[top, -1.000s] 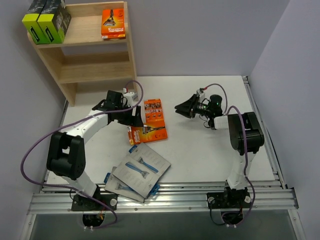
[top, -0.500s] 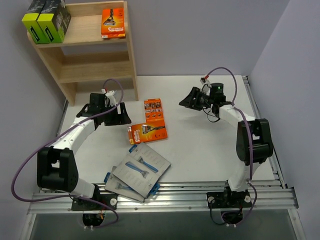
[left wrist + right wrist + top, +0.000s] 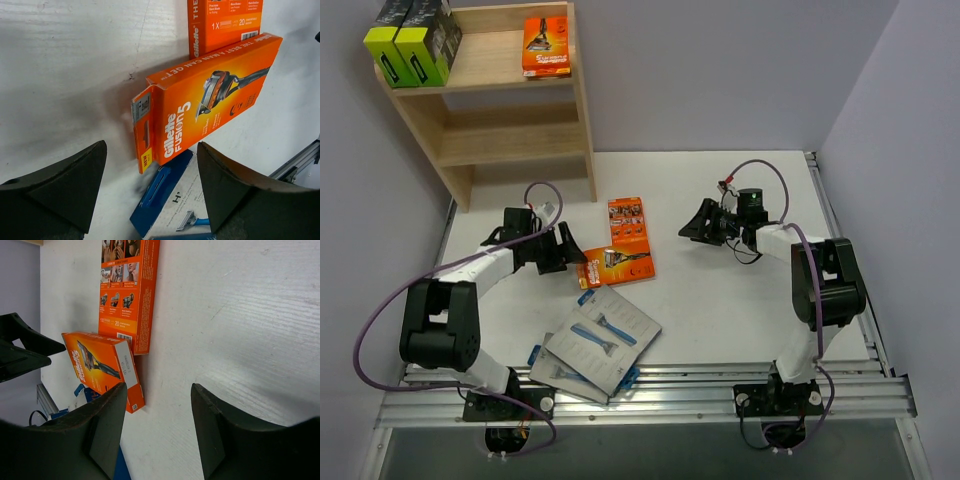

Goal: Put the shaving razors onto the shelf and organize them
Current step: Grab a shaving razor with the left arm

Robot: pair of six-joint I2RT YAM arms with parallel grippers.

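The wooden shelf (image 3: 520,135) stands at the back left. Its top tier holds two black and lime boxes (image 3: 412,45) and an orange razor pack (image 3: 546,45). Two more orange packs lie mid-table, one farther (image 3: 628,222) (image 3: 225,20) (image 3: 127,290) and one nearer (image 3: 615,267) (image 3: 210,100) (image 3: 100,365). Grey razor cards (image 3: 605,335) (image 3: 172,200) lie in front of them. My left gripper (image 3: 567,252) (image 3: 151,147) is open and low, just left of the nearer orange pack's end. My right gripper (image 3: 692,222) (image 3: 159,388) is open and empty, right of both packs.
The shelf's lower tier (image 3: 510,140) holds nothing. A second grey card (image 3: 565,372) lies under the first near the metal rail (image 3: 640,395) at the table's front edge. Walls close in at the left and right.
My left gripper drew back to the left off the orange packs, then dropped beside the nearer one. The right gripper's jaws widened while it shifted slightly.
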